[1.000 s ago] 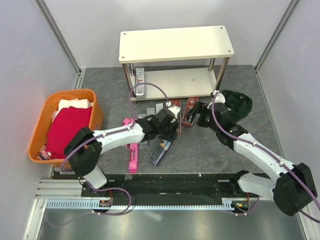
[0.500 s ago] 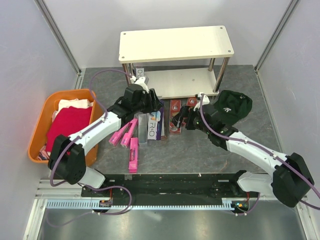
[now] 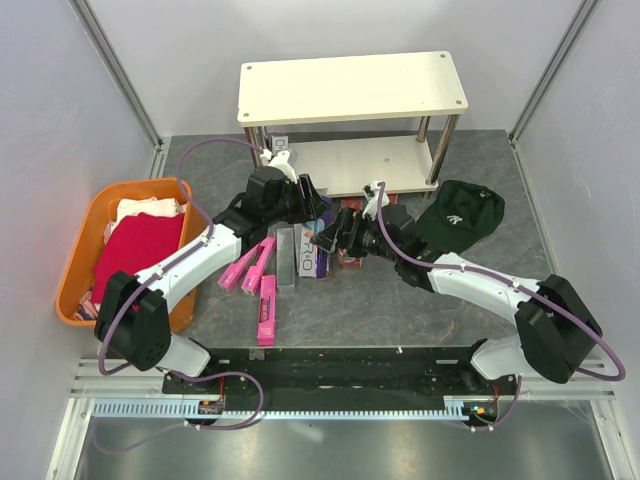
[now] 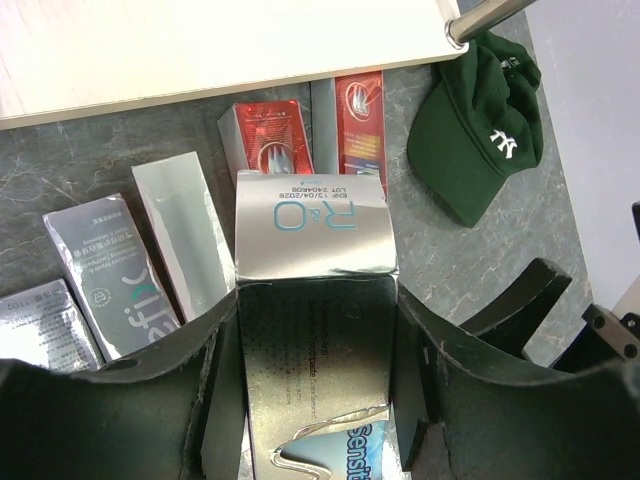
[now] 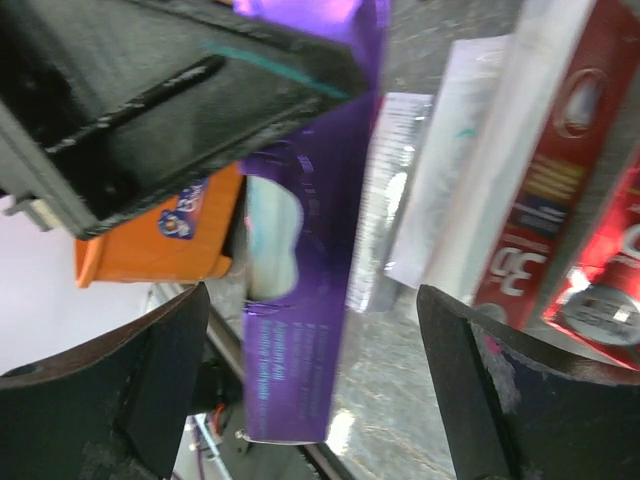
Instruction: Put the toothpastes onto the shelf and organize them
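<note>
My left gripper (image 3: 304, 208) (image 4: 318, 300) is shut on a toothpaste box (image 3: 308, 248) (image 4: 312, 240) with a silver end flap, a pale blue front and a purple side (image 5: 305, 330). It holds the box in front of the shelf (image 3: 350, 88), near the lower board (image 3: 375, 165). My right gripper (image 3: 335, 238) (image 5: 312, 300) is open, one finger on each side of that box's lower part without touching it. More toothpastes lie on the floor: red ones (image 3: 351, 215) (image 4: 270, 135) (image 5: 560, 200), silver ones (image 3: 286, 256) (image 4: 185, 235) and pink ones (image 3: 266, 308). One box (image 3: 281, 152) stands on the lower board.
A dark green cap (image 3: 458, 215) (image 4: 480, 120) lies right of the boxes, beside the shelf's chrome leg (image 3: 440, 150). An orange basket (image 3: 185, 190) holding a red cloth (image 3: 135, 255) sits at the left. The right forearm (image 3: 470, 280) stretches across the floor's near right.
The left arm swung up and left less than a second ago and has since held still with the box. The right gripper slid leftward until its open fingers came around that box.
</note>
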Tool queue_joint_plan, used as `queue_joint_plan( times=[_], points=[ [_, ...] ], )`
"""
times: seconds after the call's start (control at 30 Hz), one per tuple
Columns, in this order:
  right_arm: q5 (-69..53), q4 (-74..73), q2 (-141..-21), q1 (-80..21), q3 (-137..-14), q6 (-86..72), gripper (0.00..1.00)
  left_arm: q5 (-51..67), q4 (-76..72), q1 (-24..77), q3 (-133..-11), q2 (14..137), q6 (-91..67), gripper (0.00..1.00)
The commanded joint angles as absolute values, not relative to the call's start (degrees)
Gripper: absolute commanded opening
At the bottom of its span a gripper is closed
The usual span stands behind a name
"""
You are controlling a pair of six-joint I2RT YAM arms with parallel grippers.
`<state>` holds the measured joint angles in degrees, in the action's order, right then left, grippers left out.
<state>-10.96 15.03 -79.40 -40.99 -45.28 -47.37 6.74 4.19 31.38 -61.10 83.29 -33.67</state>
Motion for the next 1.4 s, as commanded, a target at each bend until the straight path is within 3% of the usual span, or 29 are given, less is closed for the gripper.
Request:
queue_joint_plan(
  times=[0.0,0.37,0.47,0.5,0.63,0.73,0.77,0.87,1.03,1.27,1.37],
  points=[
    [-12.8,18.8,-80.9,-42.5,-48.9,-49.0,0.87,7.6,0.6,31.5,-62.0,81.0,-35.8,0.22],
    [-10.9,15.5,-83.4,-45.4,-50.9,-48.2,0.64,6.2,0.2,31.6,-61.6,80.9,-36.5,0.23],
    [-10.8,14.9,-83.9,-45.4,-51.4,-48.0,0.53,6.0,0.2,31.4,-61.1,80.5,-37.1,0.24],
    [-10.7,14.7,-84.0,-45.4,-51.4,-47.8,0.45,6.0,0.2,31.5,-60.8,80.4,-37.0,0.24],
    [-10.0,14.9,-84.1,-45.4,-51.4,-47.6,0.37,4.9,0.2,31.4,-60.3,79.7,-36.6,0.29],
    [-9.2,14.6,-84.0,-45.2,-51.9,-46.8,0.35,4.3,0.2,31.4,-60.2,79.0,-35.1,0.41],
    [-9.2,14.5,-84.4,-45.1,-52.2,-46.5,0.35,3.8,0.3,31.4,-60.3,78.8,-34.5,0.6],
    [-10.1,14.1,-85.7,-44.2,-53.7,-45.9,0.35,1.3,2.0,31.4,-60.3,77.6,-33.4,0.9],
    [-10.5,15.5,-88.6,-41.2,-54.6,-45.4,0.35,-4.7,7.1,31.3,-61.4,75.8,-30.6,0.98],
    [-15.6,21.9,-96.7,-36.1,-59.8,-43.6,0.35,-10.3,10.0,31.3,-61.3,71.0,-26.6,0.99],
    [-19.9,20.3,-103.0,-34.8,-67.4,-43.1,0.36,-11.2,10.0,31.2,-60.0,68.2,-25.6,0.99]
  ],
)
